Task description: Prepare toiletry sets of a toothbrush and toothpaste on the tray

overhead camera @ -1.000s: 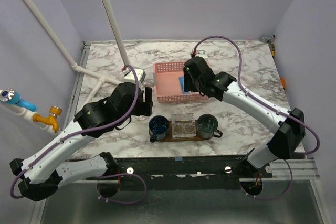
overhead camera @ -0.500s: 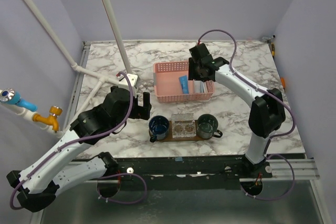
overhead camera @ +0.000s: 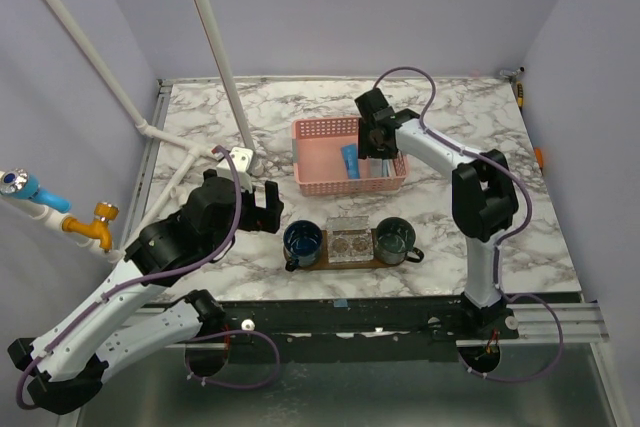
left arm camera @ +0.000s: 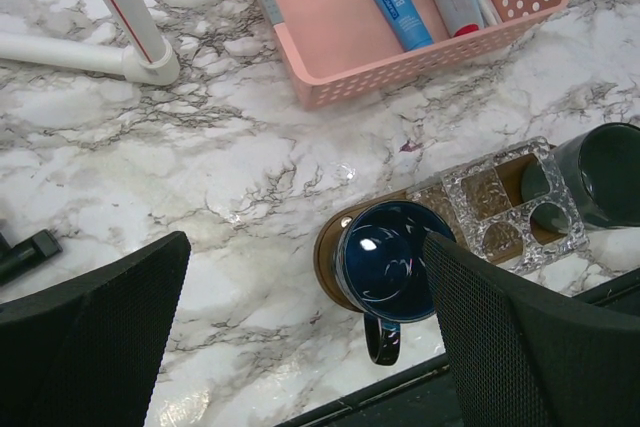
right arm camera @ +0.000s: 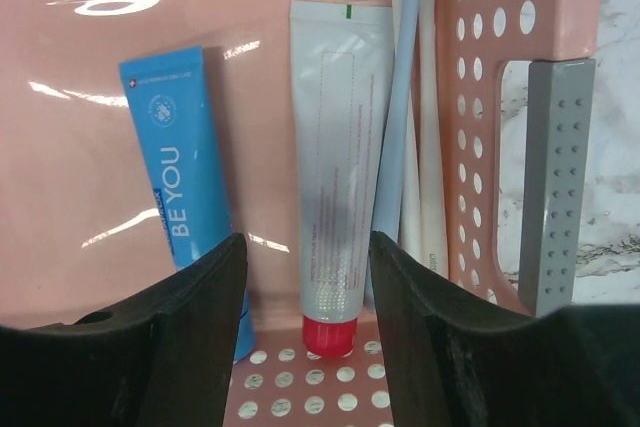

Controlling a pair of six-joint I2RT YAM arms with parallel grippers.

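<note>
Hovering over the pink basket, the right pincer points down with its jaws part-open and empty, presumably so that one item can be picked from the stock lying flat inside. In the right wrist view the white red-capped tube lies directly between the fingertips. The blue toothpaste tube lies just outside one finger, and the toothbrushes rest along the basket wall just outside the other. The left pincer hangs spread wide and empty above the counter, near the tray's left end, apparently parked out of the way. The tray lies at the counter's near edge carrying two dark cups and a clear holder. No brush or tube shows on it, so the sets appear unbuilt.
</note>
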